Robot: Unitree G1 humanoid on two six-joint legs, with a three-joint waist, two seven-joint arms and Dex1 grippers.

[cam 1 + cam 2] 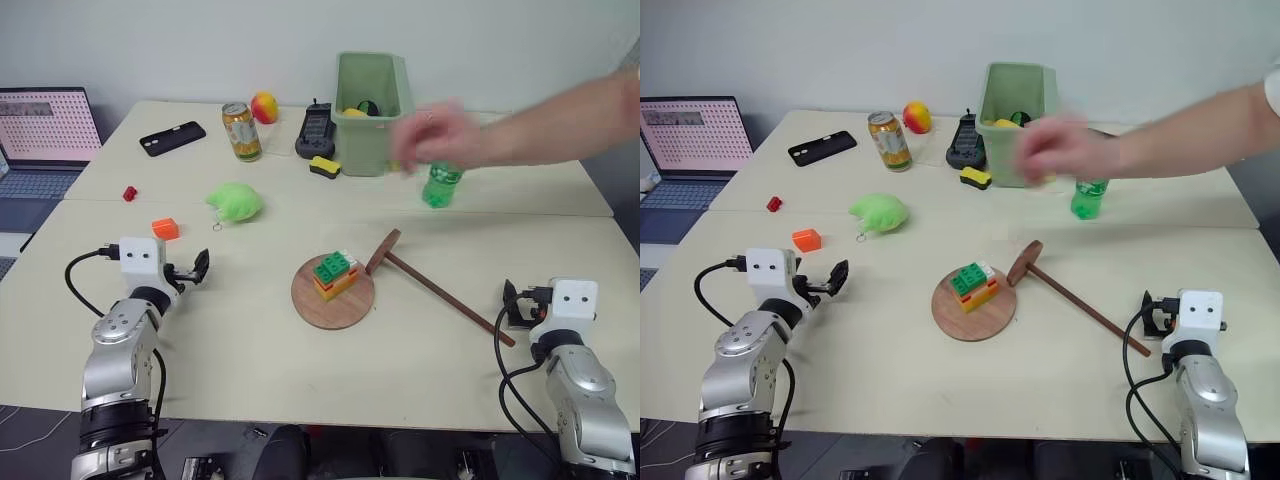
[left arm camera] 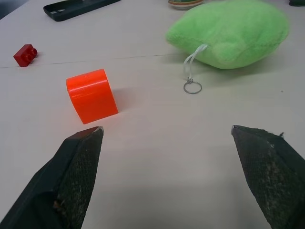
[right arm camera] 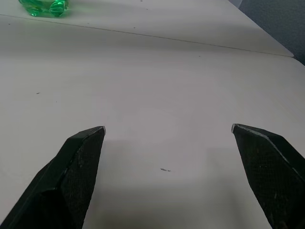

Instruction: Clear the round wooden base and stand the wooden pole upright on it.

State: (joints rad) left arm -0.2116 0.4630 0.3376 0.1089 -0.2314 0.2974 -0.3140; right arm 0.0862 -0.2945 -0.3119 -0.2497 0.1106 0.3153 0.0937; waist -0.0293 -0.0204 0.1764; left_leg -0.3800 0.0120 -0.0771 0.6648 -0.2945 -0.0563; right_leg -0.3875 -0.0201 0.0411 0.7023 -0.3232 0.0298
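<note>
Pale tabletop (image 1: 230, 350) stretches ahead of both arms, and nothing of the task looks started. The round wooden base (image 1: 333, 293) lies flat near the middle, ahead of and between the 2 pincers, well apart from either. It is not cleared: a stack of toy bricks (image 1: 335, 273), green over yellow and orange, sits on top of it. The wooden pole (image 1: 445, 296) lies on its side, its disc end tilted up just beside the base's far right edge, its thin end reaching toward the right gripper (image 3: 167, 143) and ending near it.

The left gripper (image 2: 164, 138) has its jaws spread wide and holds nothing; just ahead of it sit an orange block (image 2: 91, 95) and, further on, a green plush toy (image 2: 233, 33). The right gripper's jaws also stand wide apart and empty, over bare table.

A person's arm (image 1: 520, 130) reaches across the far side near a green bottle (image 1: 440, 185).

Still to do, as I judge it: lift the bricks off the base, then pick up the pole and stand it upright there.
</note>
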